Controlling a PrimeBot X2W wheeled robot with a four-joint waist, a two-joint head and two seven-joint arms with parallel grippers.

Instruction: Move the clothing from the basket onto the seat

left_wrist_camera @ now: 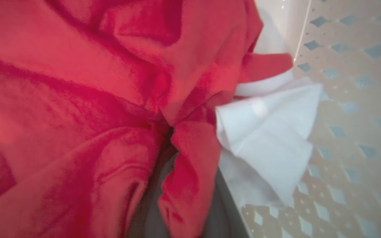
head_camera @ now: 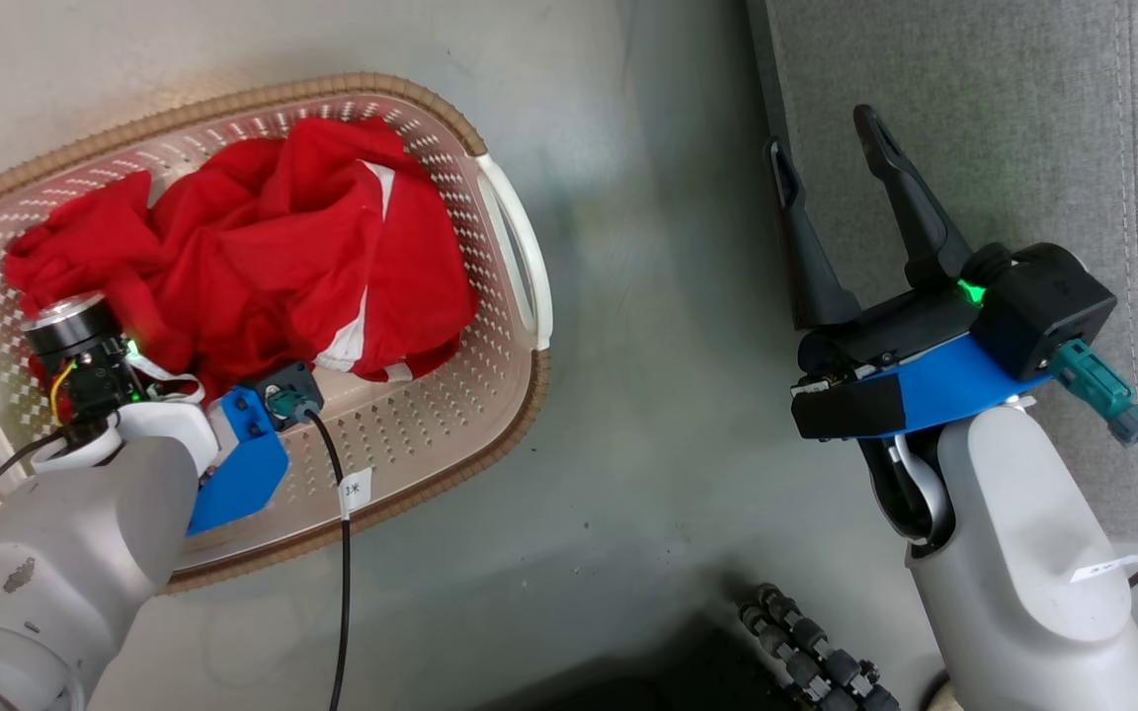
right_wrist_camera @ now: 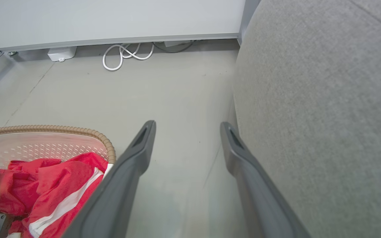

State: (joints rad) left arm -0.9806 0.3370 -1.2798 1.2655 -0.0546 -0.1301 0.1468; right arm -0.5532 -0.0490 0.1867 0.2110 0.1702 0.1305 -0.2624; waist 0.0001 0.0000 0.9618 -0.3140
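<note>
The clothing [head_camera: 283, 247] is a crumpled heap of bright red fabric with white stripes, lying in the cream perforated basket [head_camera: 411, 434] on the floor at the left. My left arm [head_camera: 115, 513] reaches down into the basket, its fingers buried in the heap. In the left wrist view my left gripper [left_wrist_camera: 174, 132] is shut on a fold of the red clothing [left_wrist_camera: 78, 82], beside a white piece of fabric [left_wrist_camera: 270, 138]. My right gripper [head_camera: 821, 133] hangs open and empty over the edge of the grey seat [head_camera: 1023, 118], well apart from the basket.
A strip of bare grey floor [head_camera: 648, 346] separates basket and seat. A dark ribbed cable carrier [head_camera: 806, 652] lies at the bottom. In the right wrist view a coiled white cable [right_wrist_camera: 124, 54] and a white box [right_wrist_camera: 61, 53] lie along the wall.
</note>
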